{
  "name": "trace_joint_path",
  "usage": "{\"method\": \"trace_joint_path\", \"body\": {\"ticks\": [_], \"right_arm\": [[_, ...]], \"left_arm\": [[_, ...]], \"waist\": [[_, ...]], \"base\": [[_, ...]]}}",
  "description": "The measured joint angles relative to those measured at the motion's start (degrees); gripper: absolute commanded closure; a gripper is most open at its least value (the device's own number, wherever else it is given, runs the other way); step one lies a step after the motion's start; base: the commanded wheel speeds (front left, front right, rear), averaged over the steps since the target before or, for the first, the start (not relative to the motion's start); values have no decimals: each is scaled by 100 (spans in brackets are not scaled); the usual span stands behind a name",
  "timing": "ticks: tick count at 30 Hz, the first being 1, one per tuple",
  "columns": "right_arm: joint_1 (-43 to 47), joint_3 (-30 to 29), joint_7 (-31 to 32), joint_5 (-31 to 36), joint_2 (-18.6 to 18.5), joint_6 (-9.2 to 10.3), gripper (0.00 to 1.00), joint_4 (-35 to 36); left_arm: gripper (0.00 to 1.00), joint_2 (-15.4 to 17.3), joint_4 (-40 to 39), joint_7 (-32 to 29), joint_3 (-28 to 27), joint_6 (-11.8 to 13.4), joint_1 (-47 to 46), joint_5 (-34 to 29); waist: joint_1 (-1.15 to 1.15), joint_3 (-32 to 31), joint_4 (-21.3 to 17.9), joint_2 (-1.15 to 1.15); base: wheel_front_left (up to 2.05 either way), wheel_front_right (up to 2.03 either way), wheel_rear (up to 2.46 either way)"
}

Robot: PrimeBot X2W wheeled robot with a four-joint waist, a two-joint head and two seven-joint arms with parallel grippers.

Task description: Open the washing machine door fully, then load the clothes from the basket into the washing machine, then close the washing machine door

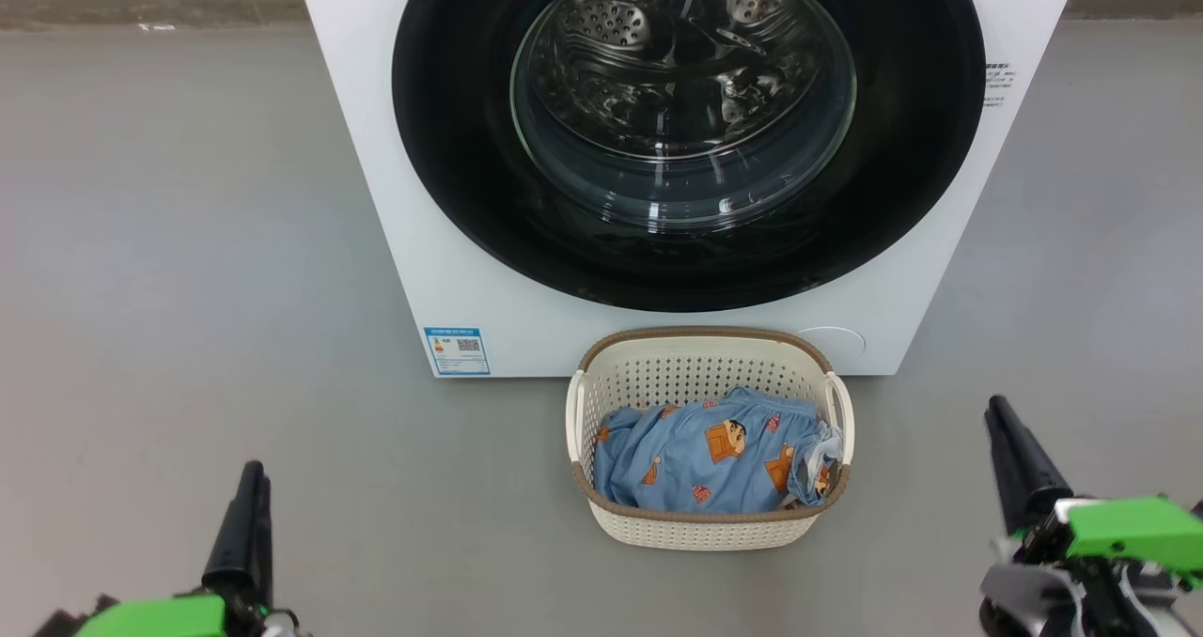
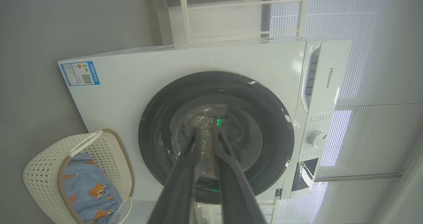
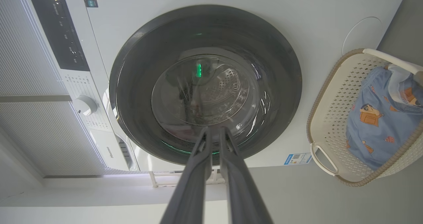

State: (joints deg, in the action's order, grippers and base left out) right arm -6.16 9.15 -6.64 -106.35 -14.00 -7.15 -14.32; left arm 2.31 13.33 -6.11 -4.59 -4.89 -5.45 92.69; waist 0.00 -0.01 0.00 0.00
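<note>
The white washing machine (image 1: pixel 376 148) stands straight ahead, and its door (image 1: pixel 451 148), a glossy black ring around a glass bowl, lies closed against the front. On the floor right before it sits the cream basket (image 1: pixel 700 334) holding the light blue printed clothes (image 1: pixel 705 458). My left gripper (image 1: pixel 252 473) is low at the left and my right gripper (image 1: pixel 998 410) low at the right, both well short of basket and door. Each has its fingers almost together with nothing between them. The left wrist view has the left gripper (image 2: pixel 205 131) aimed at the door glass, and the right wrist view the right gripper (image 3: pixel 215 130) likewise.
Grey floor spreads to both sides of the machine. A blue label (image 1: pixel 457 349) marks the lower left of its front. The control knob (image 2: pixel 316 138) and panel sit along the machine's top, and a white rack (image 2: pixel 185 16) stands behind it.
</note>
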Motion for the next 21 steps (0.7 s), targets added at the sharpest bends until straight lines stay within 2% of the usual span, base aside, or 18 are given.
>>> {"method": "trace_joint_path", "body": {"ticks": [4, 17, 21], "right_arm": [[203, 40, 0, 1, 170, 0, 0, -191], [199, -21, -59, 75, 266, 1, 0, -113], [197, -27, -97, 274, 283, 1, 0, -52]], "left_arm": [[0, -54, 198, 9, 32, 15, 172, 1], [0, -58, 167, 210, 132, 14, 174, 26], [0, -57, 152, 270, 190, 9, 169, -3]], "waist": [[0, 5, 0, 0], [1, 21, 26, 0], [1, 32, 29, 0]], "base": [[0, 0, 0], [0, 0, 0], [0, 0, 0]]}}
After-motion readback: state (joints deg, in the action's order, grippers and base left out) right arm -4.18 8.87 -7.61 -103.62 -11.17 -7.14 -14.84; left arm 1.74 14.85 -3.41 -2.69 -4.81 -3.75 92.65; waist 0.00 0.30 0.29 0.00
